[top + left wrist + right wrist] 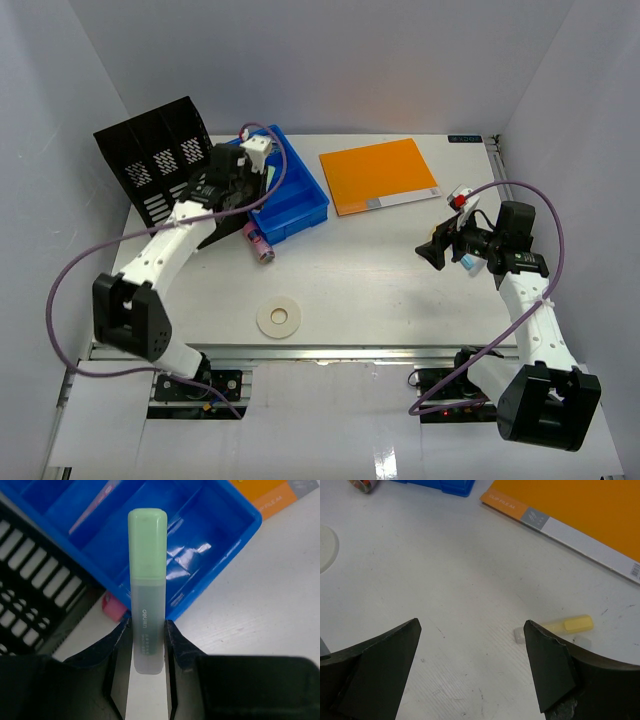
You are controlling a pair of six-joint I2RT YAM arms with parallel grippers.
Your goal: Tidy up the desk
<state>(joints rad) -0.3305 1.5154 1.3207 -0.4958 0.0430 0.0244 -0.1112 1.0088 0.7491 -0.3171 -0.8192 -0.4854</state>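
my left gripper (147, 630) is clamped on a green highlighter (146, 580), both fingers pressed to its clear barrel, the cap pointing out ahead of me. the cap end hangs over the blue tray (235, 540), above its near wall and the open compartment behind it. the barrel end sits back over the gap between the tray and the black file rack (35, 590). the desk (260, 605) spreads white beneath it all, with a roll of tape (279, 319) and an orange folder (380, 175) lying on it.

as i judge it, the step is dropping this highlighter into the tray. to do it well i would reach further forward until the whole length is past the near wall, then line it up with the compartment so it does not bridge a divider. i would come down low before letting go — released from here, the barrel end could catch the rim and tip out beside the pink thing (114, 607) at the tray's foot.

my right gripper (472, 625) hangs with its jaws wide apart, holding nothing — a yellow highlighter (570, 625) lies on the desk just beside its right finger.
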